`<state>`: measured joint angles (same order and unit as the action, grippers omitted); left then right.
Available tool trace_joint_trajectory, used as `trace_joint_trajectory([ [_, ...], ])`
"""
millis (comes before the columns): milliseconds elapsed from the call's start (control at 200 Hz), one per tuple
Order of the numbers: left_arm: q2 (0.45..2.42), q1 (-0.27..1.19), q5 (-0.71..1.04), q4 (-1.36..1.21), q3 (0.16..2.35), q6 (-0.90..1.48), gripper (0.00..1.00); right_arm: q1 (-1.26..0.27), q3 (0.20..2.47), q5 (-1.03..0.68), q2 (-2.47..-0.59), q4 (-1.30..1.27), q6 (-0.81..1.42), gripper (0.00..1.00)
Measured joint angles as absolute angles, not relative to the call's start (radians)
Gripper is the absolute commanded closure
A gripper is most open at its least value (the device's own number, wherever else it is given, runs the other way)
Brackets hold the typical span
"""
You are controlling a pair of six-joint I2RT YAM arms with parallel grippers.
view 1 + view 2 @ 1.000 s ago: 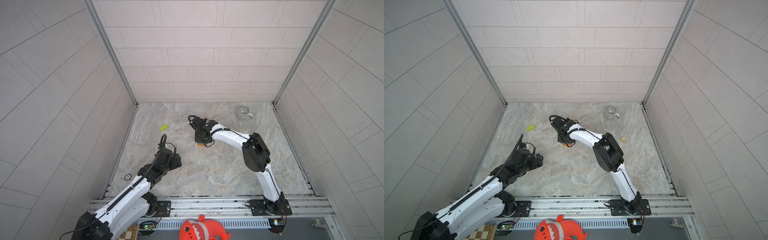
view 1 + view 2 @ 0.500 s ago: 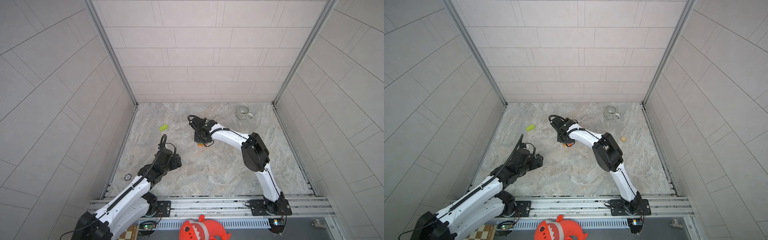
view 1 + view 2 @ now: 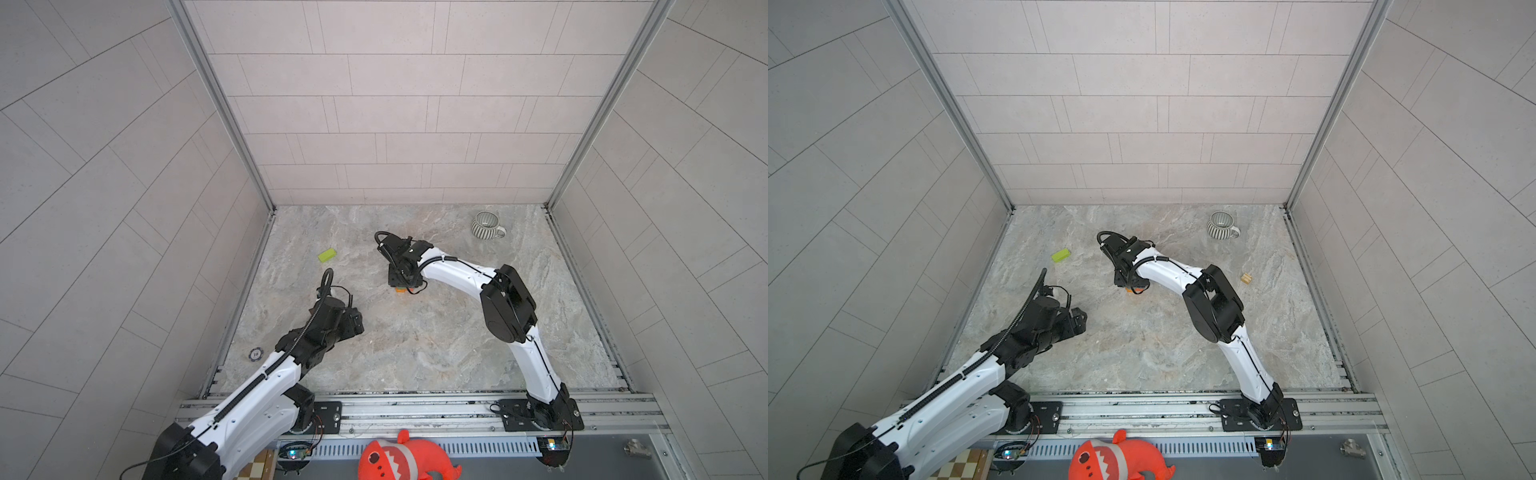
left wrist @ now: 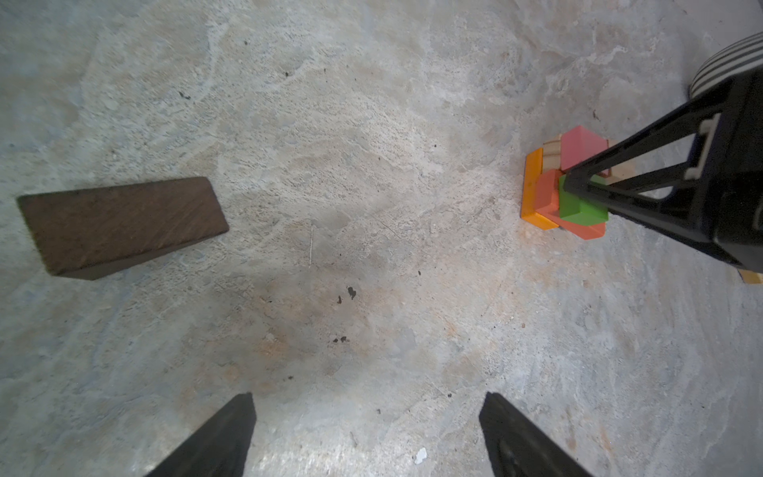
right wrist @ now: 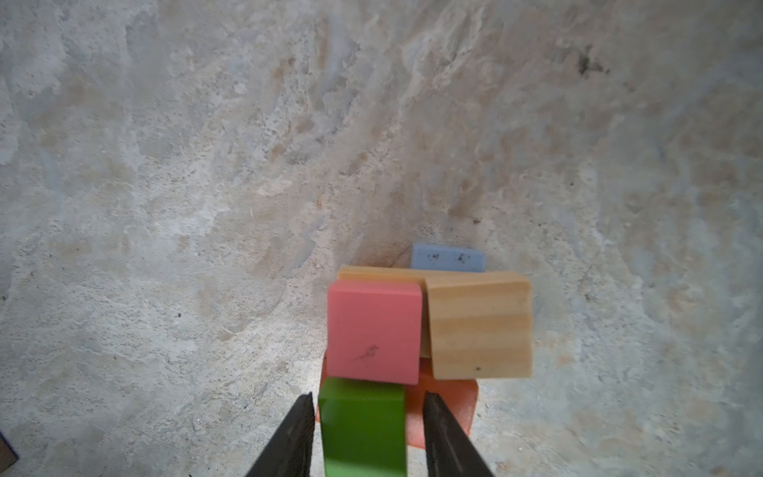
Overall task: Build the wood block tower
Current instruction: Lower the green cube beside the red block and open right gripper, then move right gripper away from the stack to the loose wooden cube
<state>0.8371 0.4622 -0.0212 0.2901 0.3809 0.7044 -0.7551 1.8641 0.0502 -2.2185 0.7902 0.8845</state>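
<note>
My left hand hangs spread wide over the bare surface at the near left and holds nothing. Its wrist view shows the dark brown block lying flat close by, well apart from the pile. The yellow-green block sits alone toward the far left.

In the middle stands the wood block tower. It has an orange slab at the bottom, a pink block and a tan block side by side above, and the green block just in front of the pink one. My right hand straddles the green block from above, with its fingers parted a little wider than the block. A sliver of orange shows between the block and one finger, so I judge the block is set down and not clamped.

The step in hand, as I read it, is the release, and it wants care. The other finger looks almost against the green face, so I should widen evenly until both sides are clear, then rise straight up with no sideways drift. Any drag could skew the green block or shove the pink one off its neighbour.

Further right a small tan block lies well apart from the tower — a likely next pick. The striped mug at the far right should be left alone.
</note>
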Motion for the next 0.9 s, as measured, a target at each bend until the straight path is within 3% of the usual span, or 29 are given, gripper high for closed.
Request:
trace_joint_trajectory([
  [270,0.818,0.462,-0.007,0.3,0.381,0.698,0.09,-0.756,1.774,0.037,-2.145,0.773,0.856,0.49],
  [595,0.838,0.462,0.023,0.337,0.422,0.691,0.09,-0.732,1.545,0.025,-1.821,0.714,0.762,0.43],
  [901,0.964,0.468,0.01,0.352,0.486,0.673,0.03,-0.476,1.223,0.002,-1.539,0.655,0.649,0.36],
])
